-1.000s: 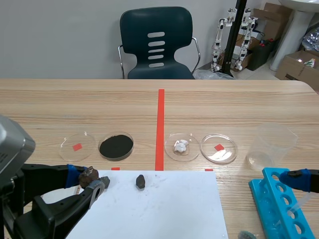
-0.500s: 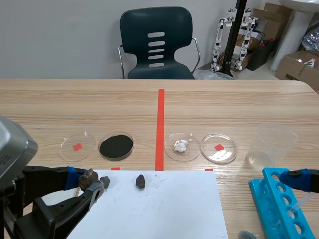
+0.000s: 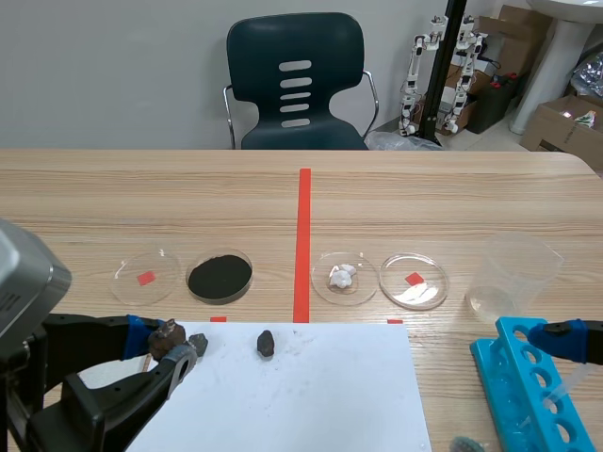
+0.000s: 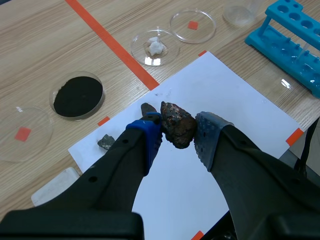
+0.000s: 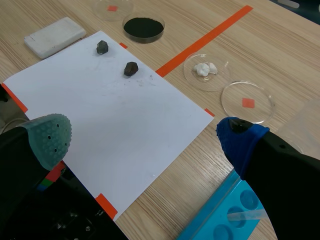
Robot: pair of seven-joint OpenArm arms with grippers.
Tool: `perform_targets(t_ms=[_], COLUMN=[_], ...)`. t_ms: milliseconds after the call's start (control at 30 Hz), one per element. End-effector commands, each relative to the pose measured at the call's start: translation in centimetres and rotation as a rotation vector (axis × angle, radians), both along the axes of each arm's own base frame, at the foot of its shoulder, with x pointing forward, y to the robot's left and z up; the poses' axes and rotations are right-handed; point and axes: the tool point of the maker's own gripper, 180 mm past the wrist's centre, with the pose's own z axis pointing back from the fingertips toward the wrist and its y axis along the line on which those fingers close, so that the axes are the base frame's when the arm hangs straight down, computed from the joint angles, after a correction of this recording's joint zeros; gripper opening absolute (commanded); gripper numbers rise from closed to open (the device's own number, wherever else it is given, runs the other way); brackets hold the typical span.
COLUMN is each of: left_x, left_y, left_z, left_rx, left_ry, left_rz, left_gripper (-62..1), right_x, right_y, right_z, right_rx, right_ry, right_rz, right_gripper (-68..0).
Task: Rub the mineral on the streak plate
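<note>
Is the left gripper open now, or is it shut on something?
Shut on the brown rock: the left gripper has its two fingers pressed against the rock's sides, above the white paper.

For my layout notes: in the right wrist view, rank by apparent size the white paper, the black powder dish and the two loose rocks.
White paper, largest.
Black powder dish, next.
Dark rock and grey rock, smallest; the two look too alike to rank.

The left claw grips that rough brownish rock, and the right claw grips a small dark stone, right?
Only the left gripper grips the rough brownish rock. The right gripper is open and empty, as the right wrist view shows; the small dark stones lie on the white paper.
</note>
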Motion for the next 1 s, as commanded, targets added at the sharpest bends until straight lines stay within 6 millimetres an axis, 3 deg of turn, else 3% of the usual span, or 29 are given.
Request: perform_targets(t_ms=[0, 300, 567, 733, 967], left_x=[0.3, 0.3, 0.6, 2.0, 5.1], left_y=[-0.5, -0.3, 2.2, 3.7, 5.3], left_z=[1.1, 0.7, -2.6, -3.7, -3.4], left_rx=[-0.029, -0.015, 0.056, 0.063, 0.037], left_ry=[-0.032, -0.016, 0.187, 0.304, 0.379], left_rz=[-0.003, 0.008, 0.174, 0.319, 0.501], left_gripper=[-47.9, -47.9, -47.9, -47.9, -47.9], right_x=[0.3, 0.3, 0.3, 0.3, 0.3], right_y=[0.1, 0.1, 0.1, 0.1, 0.1], right_z=[0.6, 0.6, 0.6, 0.6, 0.6], right_rx=[0.02, 0.02, 0.02, 0.02, 0.02], right_ry=[-0.021, -0.021, -0.021, -0.021, -0.021], right_rz=[-0.004, -0.004, -0.004, -0.004, -0.004], right_gripper=[-7.1, -7.1, -7.1, -7.1, -7.1])
